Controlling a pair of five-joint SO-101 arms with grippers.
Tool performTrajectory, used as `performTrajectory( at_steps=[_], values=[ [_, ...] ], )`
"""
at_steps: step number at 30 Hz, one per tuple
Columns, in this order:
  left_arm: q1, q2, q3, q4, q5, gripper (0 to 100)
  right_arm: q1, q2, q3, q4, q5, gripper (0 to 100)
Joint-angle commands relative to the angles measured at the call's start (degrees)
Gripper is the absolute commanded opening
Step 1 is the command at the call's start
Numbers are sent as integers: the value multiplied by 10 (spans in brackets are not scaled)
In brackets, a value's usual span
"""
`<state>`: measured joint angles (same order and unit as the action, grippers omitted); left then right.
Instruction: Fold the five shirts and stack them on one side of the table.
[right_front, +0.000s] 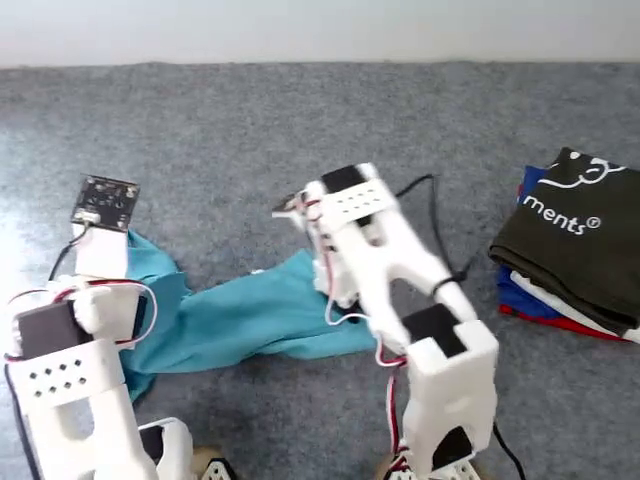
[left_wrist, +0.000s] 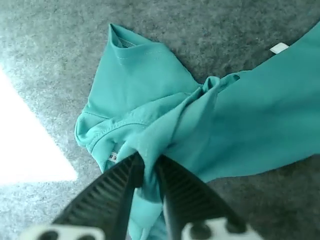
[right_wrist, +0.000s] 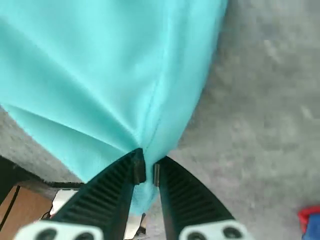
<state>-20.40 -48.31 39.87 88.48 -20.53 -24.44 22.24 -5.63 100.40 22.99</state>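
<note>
- Centrally, I see the teal shirt (right_front: 240, 320) stretched on the grey table (right_front: 250, 140) between both arms.
- My left gripper (left_wrist: 149, 169) is clamped on a bunched fold near its collar.
- My right gripper (right_wrist: 146, 167) pinches its opposite end.
- At the right side lies the folded stack (right_front: 570, 250).

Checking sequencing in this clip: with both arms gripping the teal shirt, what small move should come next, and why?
Probably keep the left gripper's hold and open the right gripper to regrip the cloth. Each is shut on the teal shirt, which lies bunched and twisted between them, too rumpled to fold yet. The stack of folded shirts sits off to one side.
</note>
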Motion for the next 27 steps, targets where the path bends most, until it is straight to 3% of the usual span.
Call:
performTrajectory(
  at_steps=[1, 6, 11, 27],
  values=[
    [11, -1, 10, -18, -4, 25, 29, -60, 7, 22, 5, 13],
    [11, -1, 34, -36, -4, 25, 28, -82, -46, 21, -4, 163],
    [10, -1, 48, -44, -3, 25, 21, -54, -152, 19, -69, 299],
    [8, -4, 71, -44, -3, 25, -105, 302, -518, 23, -72, 303]
  ],
)
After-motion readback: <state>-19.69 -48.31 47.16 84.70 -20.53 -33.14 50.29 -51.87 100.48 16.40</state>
